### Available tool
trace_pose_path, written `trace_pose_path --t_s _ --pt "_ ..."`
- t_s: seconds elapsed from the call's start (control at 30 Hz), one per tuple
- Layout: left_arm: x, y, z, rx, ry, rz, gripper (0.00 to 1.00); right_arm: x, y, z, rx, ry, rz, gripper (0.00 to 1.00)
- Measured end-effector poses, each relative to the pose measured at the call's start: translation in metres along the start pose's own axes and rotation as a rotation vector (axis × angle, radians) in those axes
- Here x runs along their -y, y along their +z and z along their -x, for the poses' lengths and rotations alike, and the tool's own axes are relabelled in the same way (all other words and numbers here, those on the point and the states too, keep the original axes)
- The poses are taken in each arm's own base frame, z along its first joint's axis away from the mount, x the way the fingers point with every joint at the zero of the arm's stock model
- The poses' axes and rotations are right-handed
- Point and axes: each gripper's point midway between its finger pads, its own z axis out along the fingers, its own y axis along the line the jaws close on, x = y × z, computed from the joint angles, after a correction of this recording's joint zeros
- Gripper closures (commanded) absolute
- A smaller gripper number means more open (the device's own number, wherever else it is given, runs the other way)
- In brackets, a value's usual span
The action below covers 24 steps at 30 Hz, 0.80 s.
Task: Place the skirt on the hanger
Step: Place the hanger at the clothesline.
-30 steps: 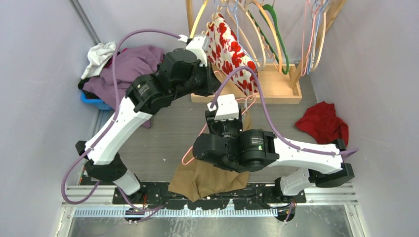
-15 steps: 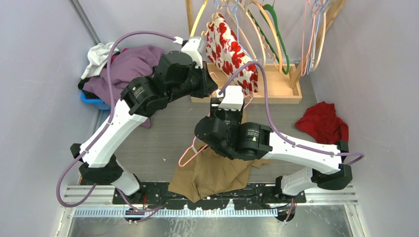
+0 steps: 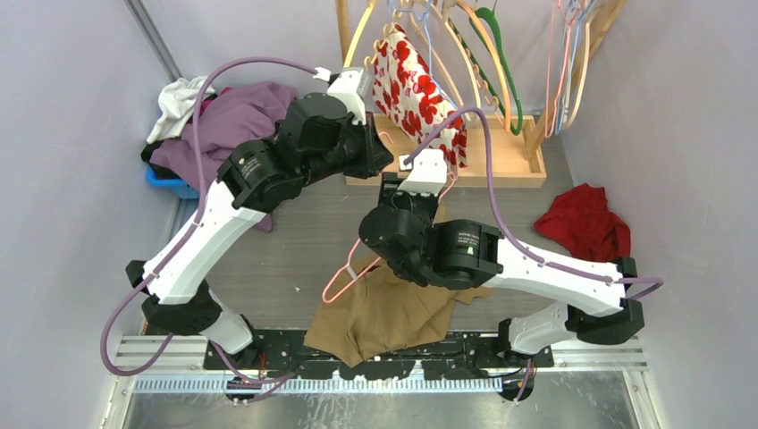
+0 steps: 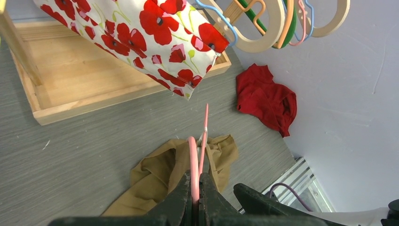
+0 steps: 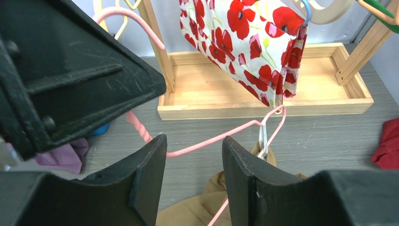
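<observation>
Far L on the table (image 3: pixel 295 241): heap of purple and white clothes (image 3: pixel 237 112) over a blue bin (image 3: pixel 174 186), untouched. L arm reaches toward the wooden rack (image 3: pixel 501 165), and I've got the left gripper (image 4: pixel 195 181) pinched tight on the pink hanger (image 4: pixel 193 155), fingers together w/ the wire squeezed between them, so that grip looks solid. Hanger runs down and away from the L fingers toward the tan skirt (image 3: pixel 384 313). Skirt's crumpled on the table near the front edge, mostly under the R arm, w/ one edge up at the hanger's clip (image 5: pixel 262 136); can't tell if the clip really bites the cloth. Right gripper (image 5: pixel 194 147) sits just over it, jaws apart, pink wire crossing the gap btwn the two fingers (image 5: pixel 150 179) w/o being squeezed, so nothing held on that side. Behind that, a red-poppy print garment (image 3: pixel 416 89) hangs on the rack among other hangers, its lower corner just above the pink wire. Far R: red cloth (image 3: pixel 581 222) bunched on the table, well apart from the arms.
</observation>
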Motion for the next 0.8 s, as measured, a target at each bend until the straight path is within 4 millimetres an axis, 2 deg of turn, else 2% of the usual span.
trace_pose_path --t_s 0.17,0.43,0.7,0.8 --pt "-0.003 -0.001 0.0 -0.003 0.003 0.009 1.0 -0.009 0.004 0.007 -0.004 -0.021 -0.016 0.47" --pt "-0.017 -0.003 0.003 0.0 0.006 0.056 1.0 -0.017 0.01 0.005 0.014 -0.039 -0.066 0.48" --pt "-0.025 -0.007 0.002 -0.004 0.018 0.084 1.0 -0.024 0.011 0.0 0.036 -0.005 -0.079 0.49" --pt "-0.022 -0.011 0.003 -0.002 0.021 0.072 1.0 -0.029 0.005 -0.012 0.022 -0.023 -0.044 0.49"
